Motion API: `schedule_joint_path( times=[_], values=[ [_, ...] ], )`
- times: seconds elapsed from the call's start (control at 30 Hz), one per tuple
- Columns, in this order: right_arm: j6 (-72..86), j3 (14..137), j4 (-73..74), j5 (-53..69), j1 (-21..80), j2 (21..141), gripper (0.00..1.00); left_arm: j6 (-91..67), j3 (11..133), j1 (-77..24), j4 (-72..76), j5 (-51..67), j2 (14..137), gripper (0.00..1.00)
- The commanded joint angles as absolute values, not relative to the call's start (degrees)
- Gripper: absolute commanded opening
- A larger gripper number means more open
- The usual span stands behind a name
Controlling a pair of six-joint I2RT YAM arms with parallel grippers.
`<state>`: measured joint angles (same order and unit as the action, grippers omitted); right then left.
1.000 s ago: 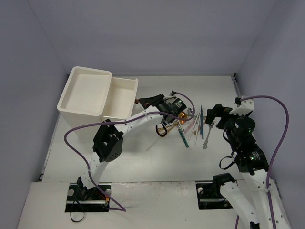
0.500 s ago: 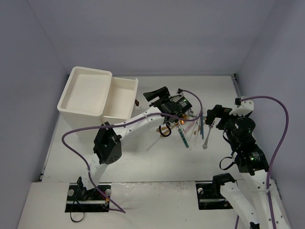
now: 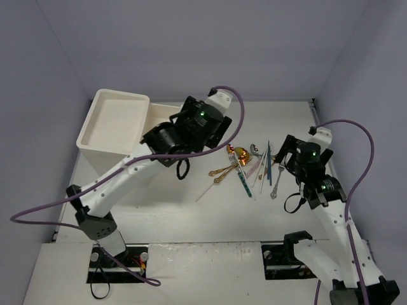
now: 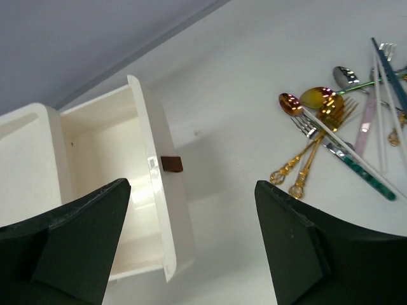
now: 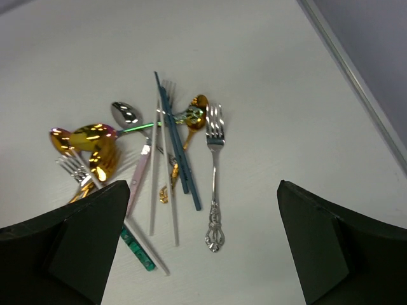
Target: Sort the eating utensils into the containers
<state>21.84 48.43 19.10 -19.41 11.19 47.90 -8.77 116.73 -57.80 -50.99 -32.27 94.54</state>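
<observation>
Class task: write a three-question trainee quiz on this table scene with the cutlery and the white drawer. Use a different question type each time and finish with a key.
1. True or false: the drawer stands pulled open.
2. In the right wrist view, which piece lies farthest right? A. silver fork B. gold spoon C. pink chopstick
3. What colour is the drawer's knob?
Key: 1 true; 2 A; 3 brown.
</observation>
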Motion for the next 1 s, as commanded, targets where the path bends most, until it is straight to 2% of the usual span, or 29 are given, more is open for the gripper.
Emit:
schedule_joint_path(
  times=[0.0,0.2,0.4,0.6,0.97],
  values=[
    [29.6,50.3,22.5,-22.2,9.4,56.2,0.99,-16.9,111.7,-55.2,-51.2,-22.9,86.8,0.77],
    [35.6,47.1,22.6,-17.0,5.0,64.9,0.82,-22.7,101.4,-46.6,-51.1,-14.3,77.0,0.77],
    [35.9,46.8,20.0,-15.1,4.2,73.8,0.61,-20.9,93.7,-44.1,-51.1,-14.9,70.5,0.77],
    [35.6,48.2,16.8,-13.4,4.0,81.5,0.49,-21.7,89.6,-43.3,-51.2,-13.8,68.9,0.77],
    [34.9,47.0,11.0,-13.4,3.2,90.8,0.38,-20.8,88.0,-43.0,-51.2,-12.3,68.0,0.77]
  ],
)
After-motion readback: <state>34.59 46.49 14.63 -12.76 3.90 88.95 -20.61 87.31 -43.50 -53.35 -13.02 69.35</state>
